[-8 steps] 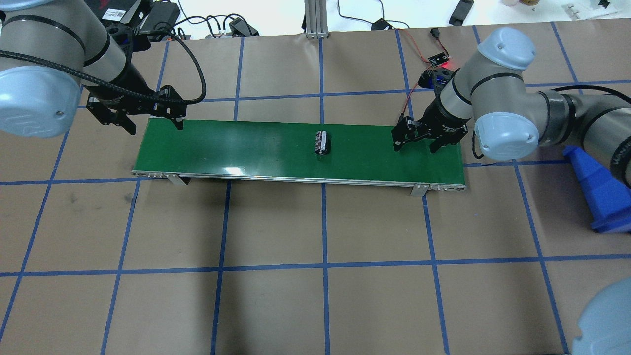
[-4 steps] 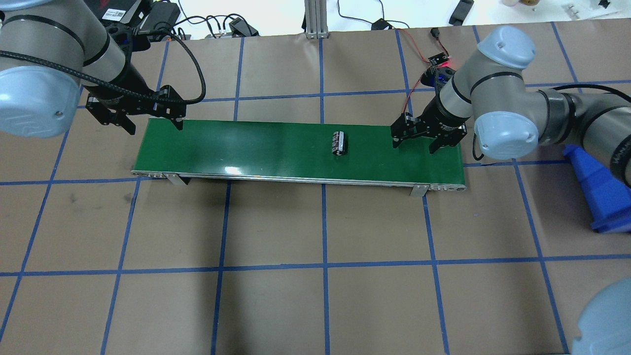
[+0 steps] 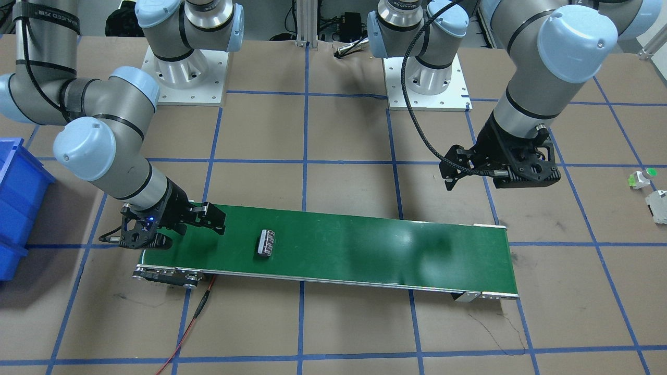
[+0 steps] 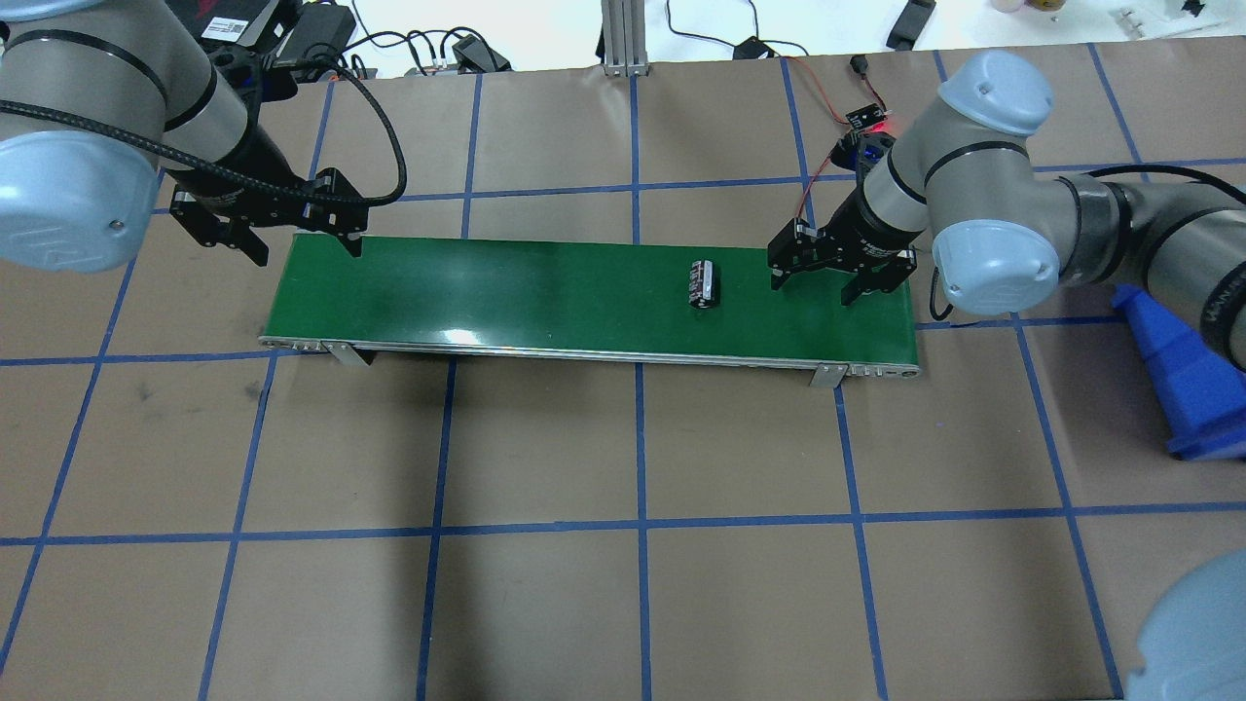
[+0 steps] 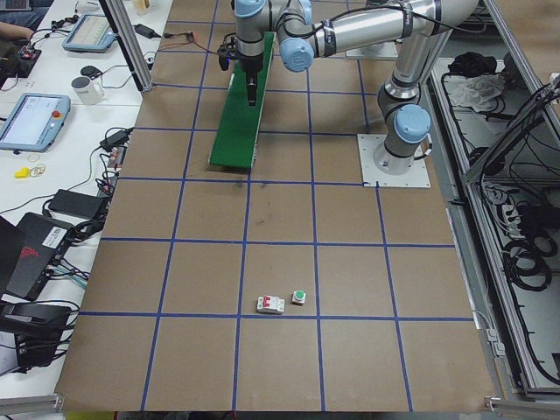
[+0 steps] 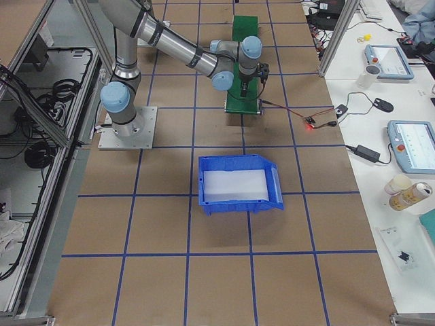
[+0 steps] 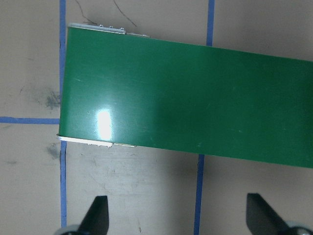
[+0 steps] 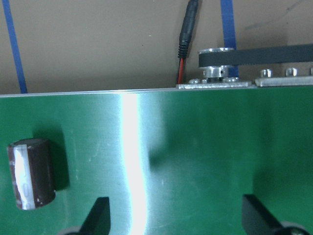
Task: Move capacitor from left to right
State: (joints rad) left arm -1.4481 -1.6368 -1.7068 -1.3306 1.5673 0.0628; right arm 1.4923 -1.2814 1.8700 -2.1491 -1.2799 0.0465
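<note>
The capacitor [image 4: 704,282], a stubby dark cylinder with pale stripes, lies on its side on the green conveyor belt [image 4: 487,292], right of the middle. It also shows in the front view [image 3: 266,243] and at the left of the right wrist view [image 8: 32,172]. My right gripper [image 4: 813,290] is open and empty, low over the belt's right end, a short way right of the capacitor. My left gripper [image 4: 307,248] is open and empty at the belt's far left corner; its wrist view shows only bare belt [image 7: 195,107] and tabletop.
A blue bin [image 4: 1183,380] stands on the table right of the belt. A small white part with a green cap [image 3: 642,178] and a pale blocky part [image 3: 657,199] lie far off on my left. A red-lit sensor board [image 4: 861,119] and its wires lie behind the belt's right end.
The capacitor has travelled right along the belt, closer to my right gripper. The right gripper has shifted slightly left and back. The left arm has not moved.
</note>
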